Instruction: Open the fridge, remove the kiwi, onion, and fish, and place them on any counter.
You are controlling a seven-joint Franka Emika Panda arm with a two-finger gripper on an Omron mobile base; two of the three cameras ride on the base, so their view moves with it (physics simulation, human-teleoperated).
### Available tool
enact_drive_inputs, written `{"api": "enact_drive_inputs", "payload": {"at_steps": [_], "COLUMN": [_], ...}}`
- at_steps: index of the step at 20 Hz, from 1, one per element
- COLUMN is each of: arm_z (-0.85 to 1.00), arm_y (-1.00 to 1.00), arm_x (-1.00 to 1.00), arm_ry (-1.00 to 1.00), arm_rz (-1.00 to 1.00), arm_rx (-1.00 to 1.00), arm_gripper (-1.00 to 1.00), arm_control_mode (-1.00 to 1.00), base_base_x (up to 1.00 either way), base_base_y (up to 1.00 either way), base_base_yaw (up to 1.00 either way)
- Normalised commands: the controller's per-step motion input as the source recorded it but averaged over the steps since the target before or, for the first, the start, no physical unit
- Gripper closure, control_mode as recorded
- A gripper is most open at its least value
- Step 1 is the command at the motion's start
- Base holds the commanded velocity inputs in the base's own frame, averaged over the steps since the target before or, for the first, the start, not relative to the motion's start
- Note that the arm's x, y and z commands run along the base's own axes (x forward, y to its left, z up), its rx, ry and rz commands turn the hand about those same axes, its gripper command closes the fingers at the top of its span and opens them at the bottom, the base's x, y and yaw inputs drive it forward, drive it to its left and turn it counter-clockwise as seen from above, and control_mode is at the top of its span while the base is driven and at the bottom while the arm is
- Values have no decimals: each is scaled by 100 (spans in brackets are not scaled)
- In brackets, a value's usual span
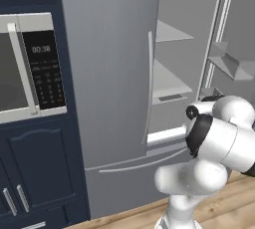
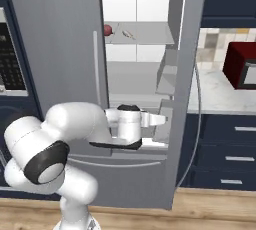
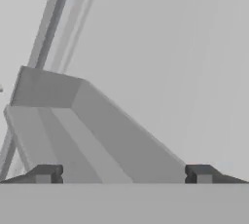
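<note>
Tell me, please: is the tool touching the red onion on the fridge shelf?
Apart. In the right base view the onion sits on an upper shelf of the fridge, while the open tool reaches in far lower, beside a door bin.

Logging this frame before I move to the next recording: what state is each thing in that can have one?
fridge: right door swung open, left door shut.
onion: on an upper fridge shelf, not yet removed.
fish: lying on the same shelf, right of the onion.
gripper: open, empty, facing a grey door bin.
microwave: door shut, clock display lit.
counter: carries a red appliance.
</note>
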Motion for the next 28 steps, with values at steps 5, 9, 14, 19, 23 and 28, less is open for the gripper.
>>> {"api": "enact_drive_inputs", "payload": {"at_steps": [5,9,14,19,23,28], "arm_z": [79,100,95,100,36,6], "arm_y": [-100,-87,-30,24,85,95], "arm_x": [-25,-13,-73,-100,-60,-19], "arm_ry": [-3,-11,-45,-46,-6,28], "arm_rz": [-17,-15,-4,2,43,54], "arm_rx": [55,52,21,0,-4,-18], "arm_gripper": [-100,-100,-100,-100,-100,-100], "arm_control_mode": [-100,-100,-100,-100,-100,-100], "base_base_x": [0,0,0,0,0,0], "base_base_y": [0,0,0,0,0,0], "base_base_yaw": [0,0,0,0,0,0]}}
